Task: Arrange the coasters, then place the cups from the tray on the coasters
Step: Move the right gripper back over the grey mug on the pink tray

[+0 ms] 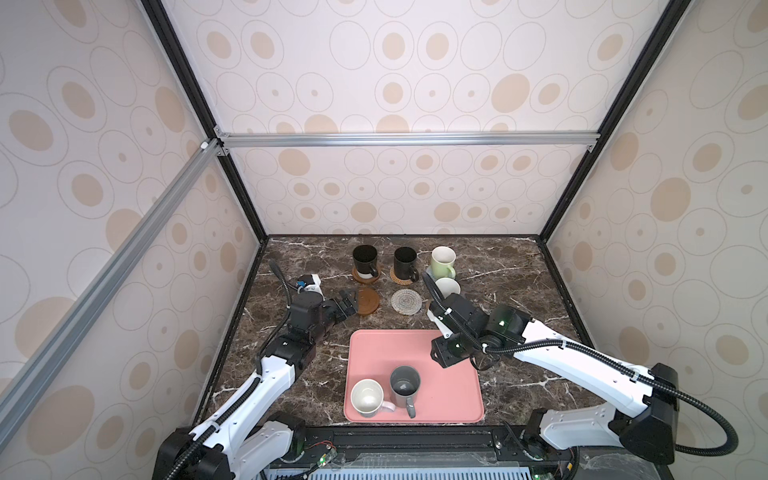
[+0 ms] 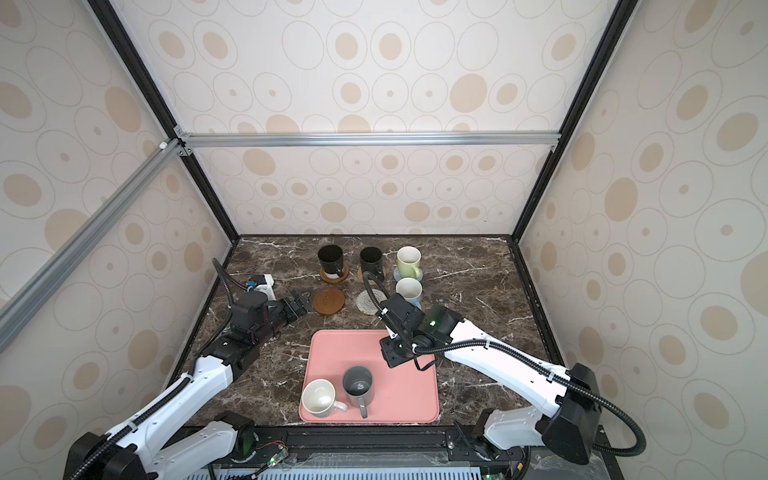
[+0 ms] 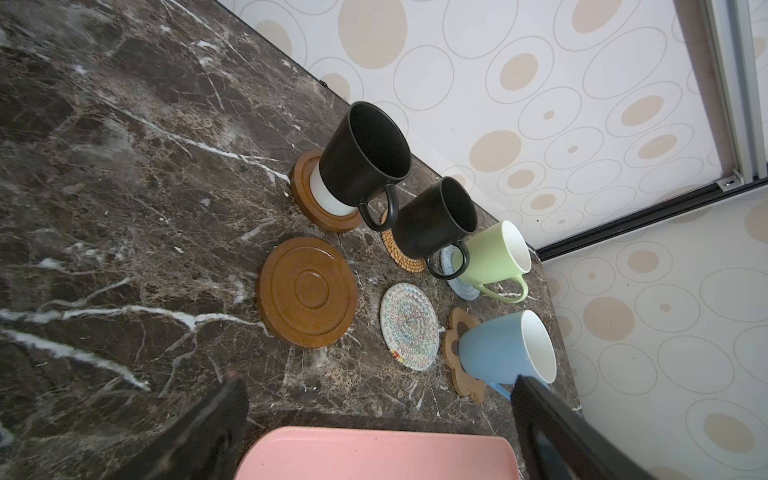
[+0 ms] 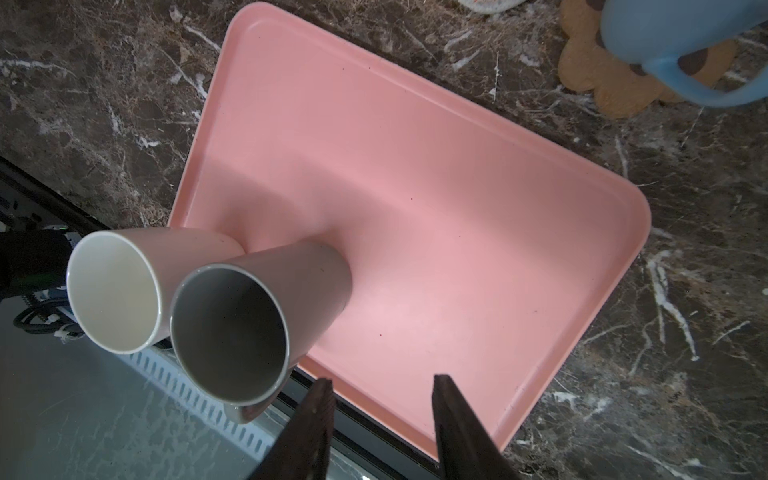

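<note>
The left hand (image 3: 377, 376) is held spread wide with nothing between its fingers (image 3: 216, 415), over the tabletop (image 3: 104, 208) and aimed at the bare wooden disc coaster (image 3: 307, 291), which lies just ahead of it. In both top views the left arm (image 1: 274, 374) is seen stretched forward from the near left corner, its wrist turned toward the middle. The right hand (image 4: 382, 384) is held partly spread and empty, pointed down over the far right part of the pink tray (image 4: 457, 208); the right arm (image 1: 582, 357) is bent in from the near right corner. Beside the bare disc, the whitish woven coaster (image 1: 406, 301) lies uncovered. Four mugs are already set on coasters: a black mug (image 1: 365, 259) on the other wooden disc (image 3: 301, 187), a second black mug (image 1: 405, 262) on the rattan coaster (image 3: 399, 253), the light green mug (image 1: 442, 262) on the blue-grey coaster (image 3: 461, 291), the light blue mug (image 3: 507, 349) on the paw-shaped coaster (image 3: 471, 386). The grey mug (image 1: 404, 386) and the white mug (image 1: 368, 397) are left upright on the tray, just beside each other at its near left.
</note>
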Available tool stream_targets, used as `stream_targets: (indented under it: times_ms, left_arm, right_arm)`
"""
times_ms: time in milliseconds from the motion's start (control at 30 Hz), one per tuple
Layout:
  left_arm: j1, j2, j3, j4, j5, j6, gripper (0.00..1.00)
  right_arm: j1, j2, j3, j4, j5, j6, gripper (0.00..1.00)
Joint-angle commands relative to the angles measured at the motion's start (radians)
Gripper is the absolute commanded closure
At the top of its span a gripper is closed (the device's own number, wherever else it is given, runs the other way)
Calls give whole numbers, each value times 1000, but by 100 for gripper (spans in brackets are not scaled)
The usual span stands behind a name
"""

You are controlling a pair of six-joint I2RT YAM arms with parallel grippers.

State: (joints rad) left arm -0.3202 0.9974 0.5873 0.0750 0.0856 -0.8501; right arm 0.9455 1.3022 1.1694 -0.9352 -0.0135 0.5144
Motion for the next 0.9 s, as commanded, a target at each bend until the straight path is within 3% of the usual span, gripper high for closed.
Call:
stream_targets:
  times_ms: [0, 400, 867]
  left_arm:
    - [9, -3, 6, 26, 2, -19, 0]
    - [9, -14, -12, 23, 12, -29, 0]
    - [9, -46, -18, -19, 23, -29, 0]
  right_arm:
    - [64, -7, -2, -57, 48, 63, 57]
    - [256, 39, -4, -46, 56, 179, 56]
    - [356, 162, 51, -28, 47, 179, 47]
